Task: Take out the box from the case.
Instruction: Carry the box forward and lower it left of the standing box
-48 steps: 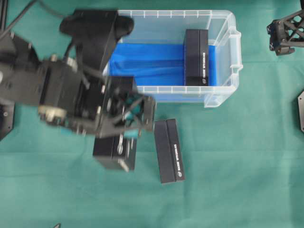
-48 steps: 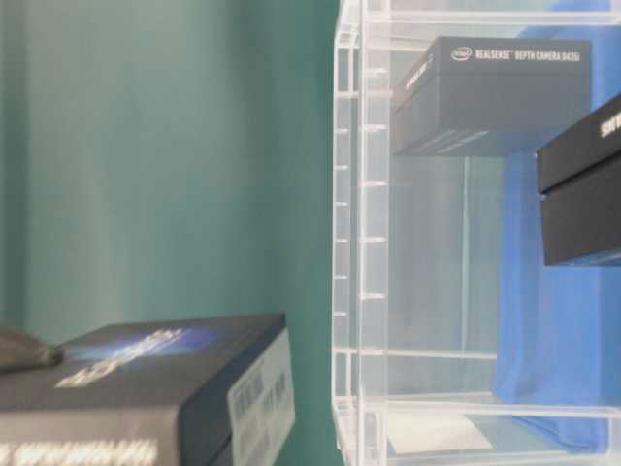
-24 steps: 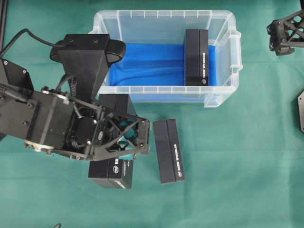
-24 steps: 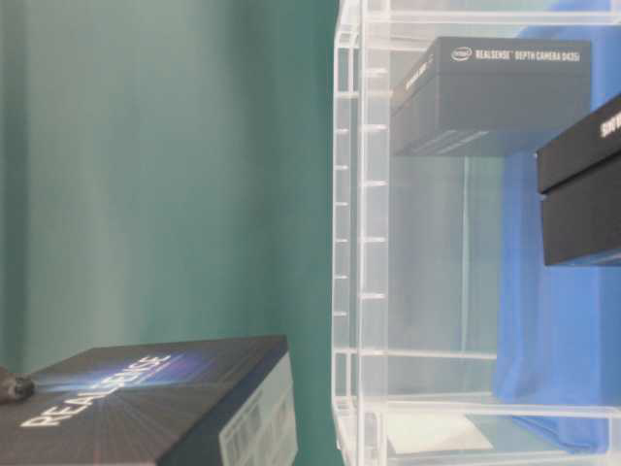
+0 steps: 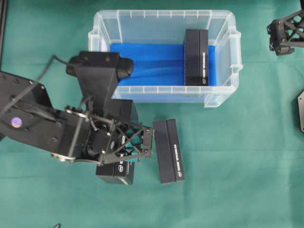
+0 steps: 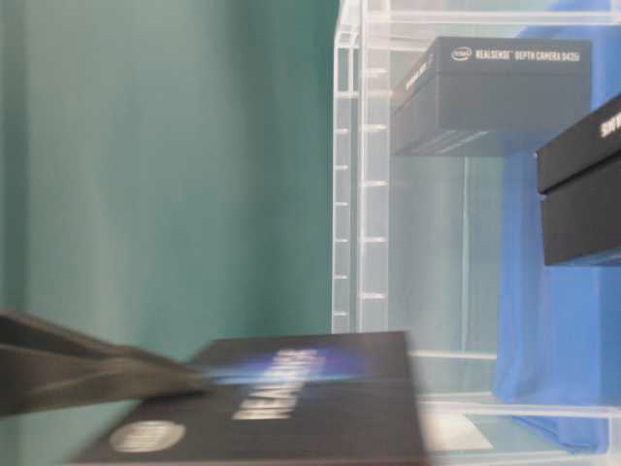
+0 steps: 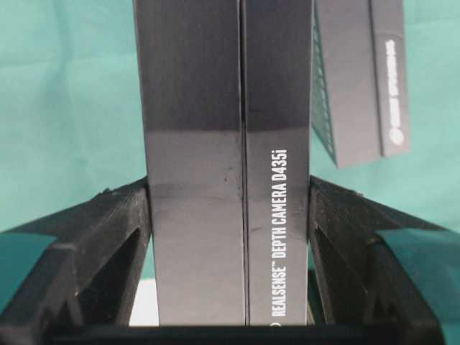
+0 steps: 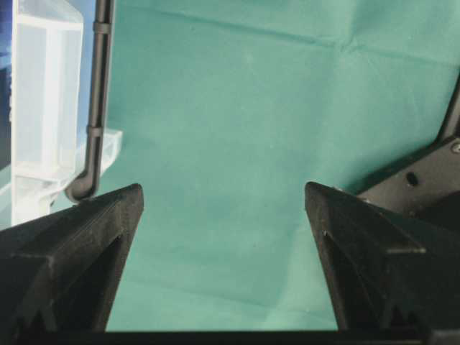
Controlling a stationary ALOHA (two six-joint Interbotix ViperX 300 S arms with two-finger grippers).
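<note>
The left gripper [image 5: 135, 145] is clamped on a black RealSense camera box [image 7: 230, 180], its two fingers [image 7: 93, 251] pressed flat against the box's long sides, outside the case and over the green tablecloth [image 5: 237, 166]. In the overhead view this held box [image 5: 116, 171] sits just below the case's near wall, mostly covered by the arm. A second black box [image 5: 168, 150] lies on the cloth just to its right, apart from it. The case [image 5: 223, 95], clear plastic with a blue cloth [image 5: 152, 64] on its bottom, has one more black box [image 5: 196, 57] inside, toward its right end. The right gripper [image 8: 223, 287] hangs at the far right with its fingers spread wide and nothing between them.
</note>
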